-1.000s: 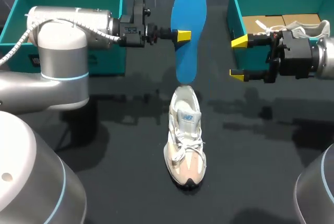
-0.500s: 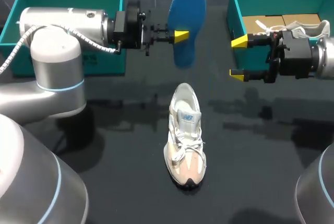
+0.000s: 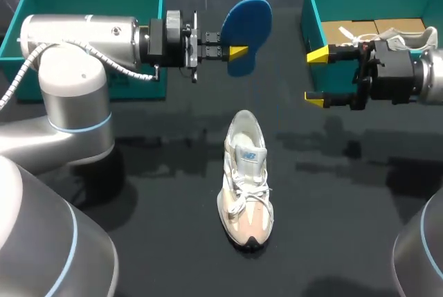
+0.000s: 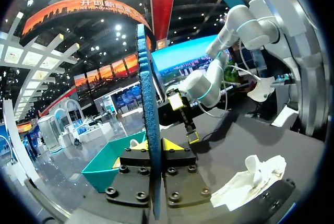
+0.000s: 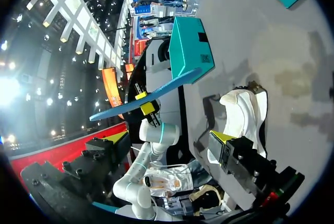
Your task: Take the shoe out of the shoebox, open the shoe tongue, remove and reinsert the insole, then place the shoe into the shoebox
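My left tool [image 3: 237,52] is clamped on the blue insole [image 3: 248,25], holding it in the air above the desk [image 3: 159,193], well apart from the shoe [image 3: 246,179]. In the left wrist view the insole [image 4: 148,104] stands edge-on with a finger pressed to each side. The shoe stands on its sole mid-desk, toe toward me. My right tool [image 3: 317,77] is empty, its fingers spread wide, just beside the right shoebox [image 3: 313,20].
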Tool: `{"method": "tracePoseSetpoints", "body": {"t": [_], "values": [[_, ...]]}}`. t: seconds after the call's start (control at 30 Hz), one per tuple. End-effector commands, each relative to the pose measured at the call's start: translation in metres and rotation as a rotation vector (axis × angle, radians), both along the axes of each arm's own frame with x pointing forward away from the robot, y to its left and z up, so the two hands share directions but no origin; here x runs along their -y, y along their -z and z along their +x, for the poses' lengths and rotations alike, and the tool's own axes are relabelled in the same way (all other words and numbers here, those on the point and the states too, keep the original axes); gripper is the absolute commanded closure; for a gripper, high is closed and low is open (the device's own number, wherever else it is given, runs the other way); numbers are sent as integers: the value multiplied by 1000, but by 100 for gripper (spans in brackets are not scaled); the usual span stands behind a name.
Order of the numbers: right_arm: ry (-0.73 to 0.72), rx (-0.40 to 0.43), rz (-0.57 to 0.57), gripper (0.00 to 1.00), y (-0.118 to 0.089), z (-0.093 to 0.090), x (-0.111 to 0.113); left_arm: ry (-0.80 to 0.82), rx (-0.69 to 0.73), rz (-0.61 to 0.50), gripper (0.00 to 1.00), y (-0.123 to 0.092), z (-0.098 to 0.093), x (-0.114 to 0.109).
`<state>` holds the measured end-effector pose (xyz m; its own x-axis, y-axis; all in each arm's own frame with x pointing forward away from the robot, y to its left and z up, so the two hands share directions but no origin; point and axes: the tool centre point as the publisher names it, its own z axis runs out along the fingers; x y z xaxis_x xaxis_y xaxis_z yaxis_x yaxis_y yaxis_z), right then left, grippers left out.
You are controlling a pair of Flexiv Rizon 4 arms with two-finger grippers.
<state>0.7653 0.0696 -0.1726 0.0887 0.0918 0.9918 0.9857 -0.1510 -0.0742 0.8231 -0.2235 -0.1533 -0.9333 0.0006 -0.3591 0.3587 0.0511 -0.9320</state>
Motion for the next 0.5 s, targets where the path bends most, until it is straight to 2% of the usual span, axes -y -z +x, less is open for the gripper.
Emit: {"method": "tracePoseSetpoints", "body": {"t": [0.03,0.3,0.37,0.43,0.5], "values": [[2,0,-2,0,0,-1,-1,-5,65,11,100,-1,-4,0],[2,0,-2,0,0,-1,-1,-49,431,69,100,3,-17,-1],[2,0,-2,0,0,-1,-1,-53,488,77,100,4,-16,-1],[2,0,-2,0,0,-1,-1,-115,560,144,100,5,-13,3],[2,0,-2,0,0,-1,-1,-115,560,144,100,5,-13,3]]}}
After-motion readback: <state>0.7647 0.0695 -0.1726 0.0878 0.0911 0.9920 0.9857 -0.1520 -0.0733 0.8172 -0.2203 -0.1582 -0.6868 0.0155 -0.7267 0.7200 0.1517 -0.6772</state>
